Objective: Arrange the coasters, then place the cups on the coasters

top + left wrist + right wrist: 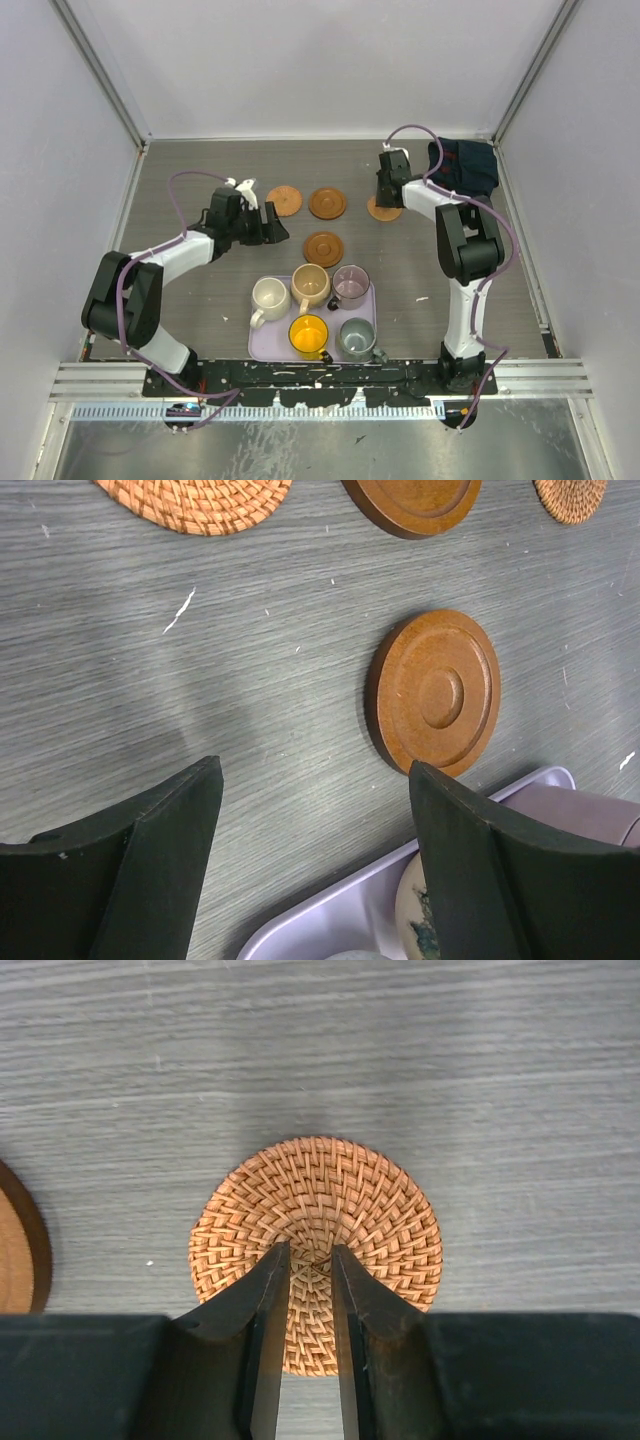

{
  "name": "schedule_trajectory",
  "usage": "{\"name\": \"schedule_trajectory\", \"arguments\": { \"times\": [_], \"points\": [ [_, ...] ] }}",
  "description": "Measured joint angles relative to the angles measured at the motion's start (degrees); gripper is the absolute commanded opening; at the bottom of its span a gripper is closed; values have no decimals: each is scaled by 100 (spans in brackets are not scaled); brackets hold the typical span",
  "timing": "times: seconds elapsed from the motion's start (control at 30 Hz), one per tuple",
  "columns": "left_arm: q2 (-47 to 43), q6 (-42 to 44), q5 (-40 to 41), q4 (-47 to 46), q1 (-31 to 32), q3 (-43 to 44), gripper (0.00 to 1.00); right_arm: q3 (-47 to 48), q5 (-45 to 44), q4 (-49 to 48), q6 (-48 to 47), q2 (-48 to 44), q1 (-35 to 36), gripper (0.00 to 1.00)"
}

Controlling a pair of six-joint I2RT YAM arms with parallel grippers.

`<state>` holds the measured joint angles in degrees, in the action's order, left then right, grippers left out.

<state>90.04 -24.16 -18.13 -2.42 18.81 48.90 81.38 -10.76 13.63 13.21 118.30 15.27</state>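
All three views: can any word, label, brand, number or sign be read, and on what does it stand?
None can be read.
The coasters, cups and tray show no lettering.
In the left wrist view a pale cup bears a dark mark, mostly hidden; I cannot tell whether it is text.
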Motion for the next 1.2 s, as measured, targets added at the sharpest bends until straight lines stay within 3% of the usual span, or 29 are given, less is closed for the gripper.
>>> {"name": "schedule_trajectory", "arguments": {
  "times": [0.73, 1.2],
  "points": [
    [-7, -44, 55, -81, 0, -118, 79, 586, 337, -136, -61, 433, 330, 28],
    [-17, -44, 87, -155, 0, -160, 80, 378, 297, 131, -105, 87, 481, 29]
  ]
}}
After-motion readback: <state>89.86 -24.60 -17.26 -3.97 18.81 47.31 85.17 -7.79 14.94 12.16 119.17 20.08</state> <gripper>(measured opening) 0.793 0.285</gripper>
